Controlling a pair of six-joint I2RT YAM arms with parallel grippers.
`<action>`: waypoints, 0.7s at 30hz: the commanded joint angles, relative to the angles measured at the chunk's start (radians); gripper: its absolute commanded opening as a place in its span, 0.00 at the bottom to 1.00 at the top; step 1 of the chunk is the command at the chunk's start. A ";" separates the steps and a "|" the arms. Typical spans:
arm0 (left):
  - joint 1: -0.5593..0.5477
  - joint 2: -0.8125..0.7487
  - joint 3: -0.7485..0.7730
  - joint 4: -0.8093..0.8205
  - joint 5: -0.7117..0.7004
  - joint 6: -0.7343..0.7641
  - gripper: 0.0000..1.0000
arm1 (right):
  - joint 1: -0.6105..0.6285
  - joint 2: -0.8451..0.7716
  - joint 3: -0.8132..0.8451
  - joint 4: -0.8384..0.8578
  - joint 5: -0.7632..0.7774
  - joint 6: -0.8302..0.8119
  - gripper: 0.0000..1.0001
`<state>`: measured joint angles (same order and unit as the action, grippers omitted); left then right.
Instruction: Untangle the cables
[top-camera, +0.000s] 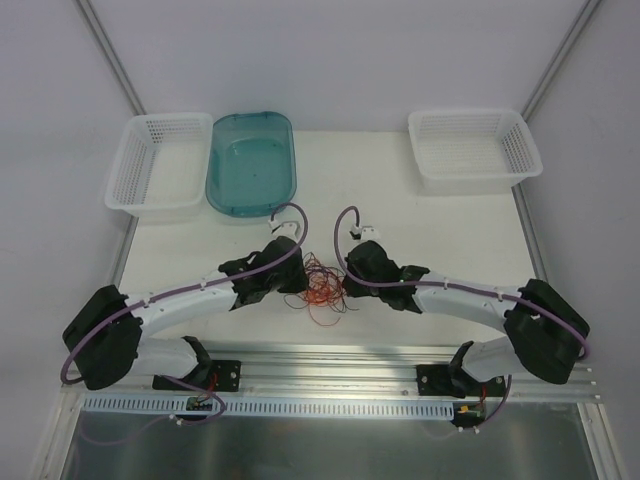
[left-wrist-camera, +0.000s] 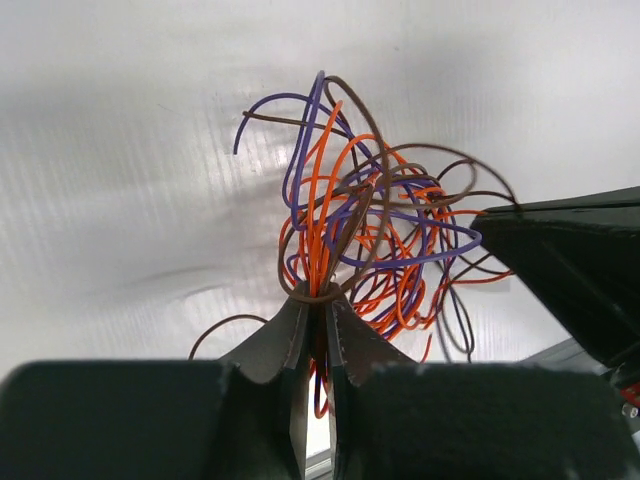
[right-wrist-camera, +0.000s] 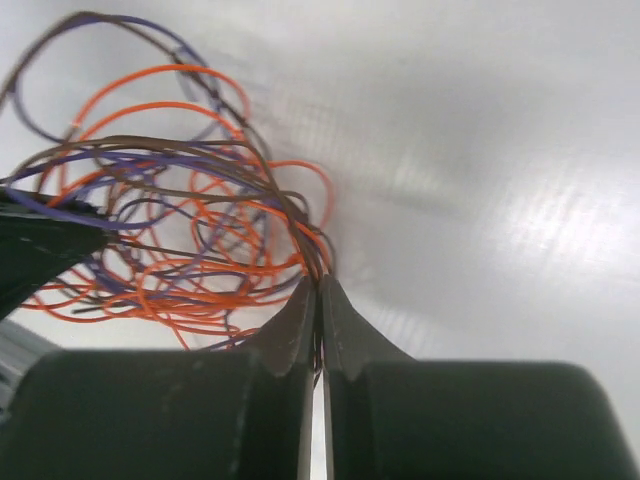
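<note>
From above, the cables (top-camera: 322, 285) are seen bunched on the counter (top-camera: 450, 210) between both arms; the grips themselves are hidden there. In the left wrist view, the left end effector (left-wrist-camera: 318, 300) is clamped on several strands, probably for pulling apart. In the right wrist view, the right end effector (right-wrist-camera: 318, 292) is pinched on strands too; which ones cannot be told.

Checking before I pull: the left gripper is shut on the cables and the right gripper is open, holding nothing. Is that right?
Not quite. The right gripper is shut too, pinched on strands of the cables, as the right wrist view shows. The left gripper is shut on the cables, as you said.
</note>
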<state>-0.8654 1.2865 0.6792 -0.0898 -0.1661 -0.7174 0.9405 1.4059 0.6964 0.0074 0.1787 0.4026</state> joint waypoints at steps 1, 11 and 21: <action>-0.009 -0.090 -0.020 -0.013 -0.084 0.007 0.05 | 0.001 -0.106 0.022 -0.131 0.175 -0.037 0.01; 0.014 -0.265 -0.062 -0.085 -0.190 0.036 0.06 | -0.031 -0.289 0.031 -0.348 0.383 -0.079 0.01; 0.071 -0.334 -0.115 -0.145 -0.251 0.052 0.10 | -0.112 -0.582 0.041 -0.475 0.375 -0.145 0.01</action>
<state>-0.8169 0.9405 0.5922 -0.1677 -0.3450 -0.6903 0.8463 0.9012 0.6979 -0.3729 0.5014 0.3191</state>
